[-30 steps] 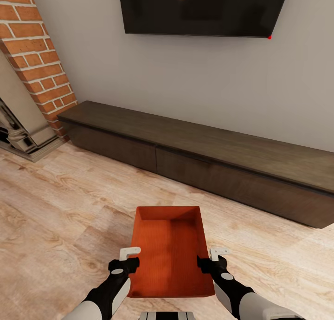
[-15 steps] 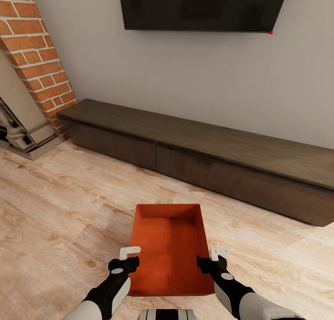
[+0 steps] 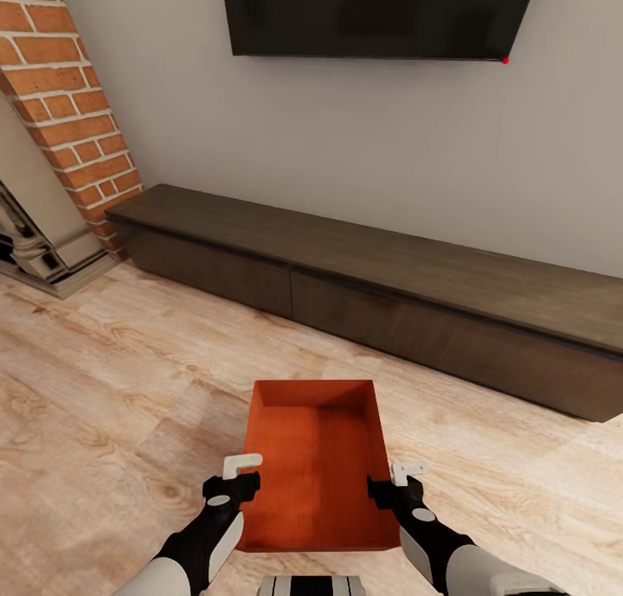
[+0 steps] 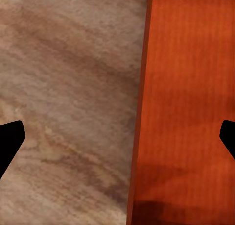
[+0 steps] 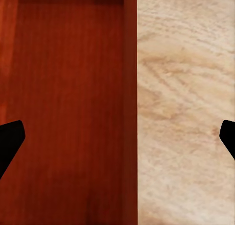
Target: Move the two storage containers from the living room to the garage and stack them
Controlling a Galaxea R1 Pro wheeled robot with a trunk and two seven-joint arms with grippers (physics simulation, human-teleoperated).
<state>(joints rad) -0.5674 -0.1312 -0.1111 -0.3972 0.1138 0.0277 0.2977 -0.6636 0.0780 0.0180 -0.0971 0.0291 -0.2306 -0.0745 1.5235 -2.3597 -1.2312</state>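
One orange-red storage container [image 3: 317, 462] sits low in front of the robot over the light wood plank floor [image 3: 104, 388] of the living room — a topless rectangular bin, walls finely ribbed, inside bare and shadowed toward its far end. No label or writing can be read on it. The left gripper [image 3: 240, 477] straddles the bin's left wall, the right gripper [image 3: 396, 483] its right wall; in both wrist views the dark fingertips [image 4: 11, 139] stand wide apart with the rim running between them, so both are spread, not clamped. Beyond — a long dark low cabinet [image 3: 389, 293] along the grey wall, a black TV [image 3: 376, 12] above, red brick fireplace [image 3: 69, 103] at left.
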